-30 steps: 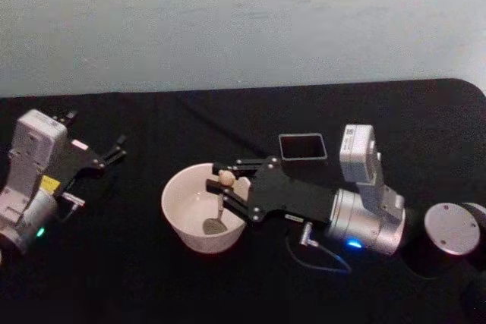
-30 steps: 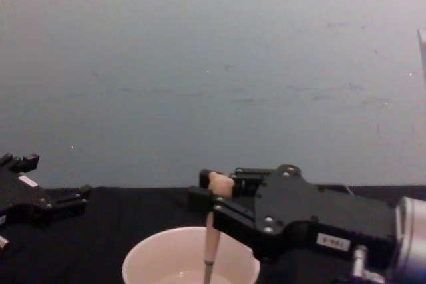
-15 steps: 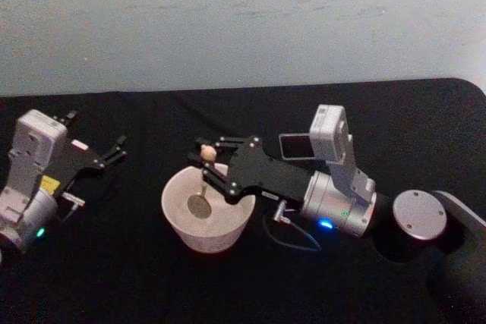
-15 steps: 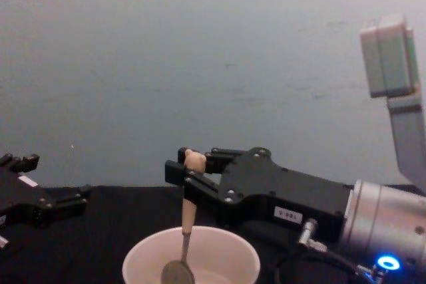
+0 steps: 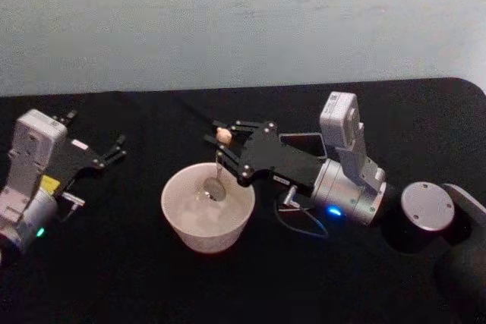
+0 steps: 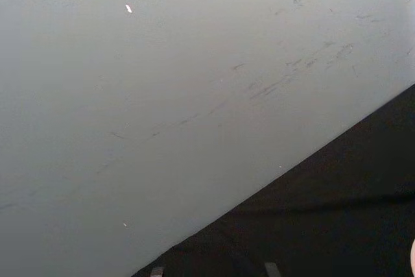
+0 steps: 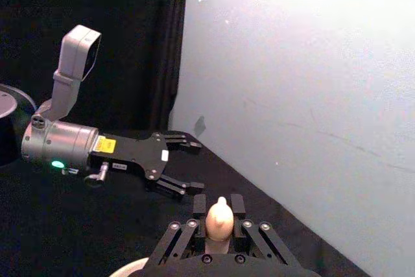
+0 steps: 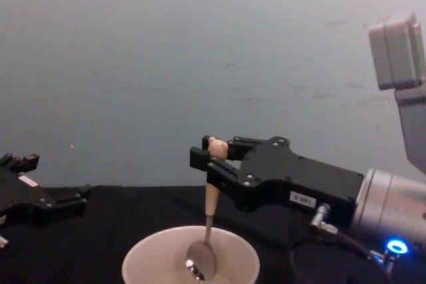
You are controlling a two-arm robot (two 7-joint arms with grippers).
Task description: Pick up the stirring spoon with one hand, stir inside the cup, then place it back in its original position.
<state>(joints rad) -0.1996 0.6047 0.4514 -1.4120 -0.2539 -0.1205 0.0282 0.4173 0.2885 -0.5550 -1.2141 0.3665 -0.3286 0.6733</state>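
1. The right pincer (image 5: pixel 221 144) reaches in from the robot's right over the far edge of a wide, round, cream-white cup (image 5: pixel 171 196), with its fingertips above the rim.
2. Its fingers are clamped on the top of a small stirring spoon (image 5: pixel 219 163) with a shiny metal bowl, a pale beige handle and a little rounded knob. The knob pokes up just above the fingertips.
3. In the chest view the stirring spoon (image 8: pixel 210 205) hangs nearly upright from the right pincer (image 8: pixel 210 159), leaning slightly. Its metal bowl is down inside the cup (image 8: pixel 133 262), below the rim. I cannot tell whether the metal touches the bottom of the cup.
4. The right wrist view looks along the closed fingers to the beige knob of the stirring spoon (image 7: pixel 219 220) between them. A sliver of the cup's rim (image 7: pixel 130 268) shows at the edge.
5. A dark grey, square-sided holder box (image 5: pixel 309 142) stands upright on the black-covered bench (image 5: pixel 137 278). It is beyond the cup on the robot's right and partly hidden behind the body of the right pincer. It is apart from the cup.
6. The left pincer (image 5: pixel 117 149) sits low over the bench at the robot's left, well apart from the cup. Its fingers are spread apart with nothing between them, which shows clearly in the right wrist view (image 7: pixel 188 165).
7. A pale grey-blue wall (image 5: pixel 228 20) rises behind the bench.
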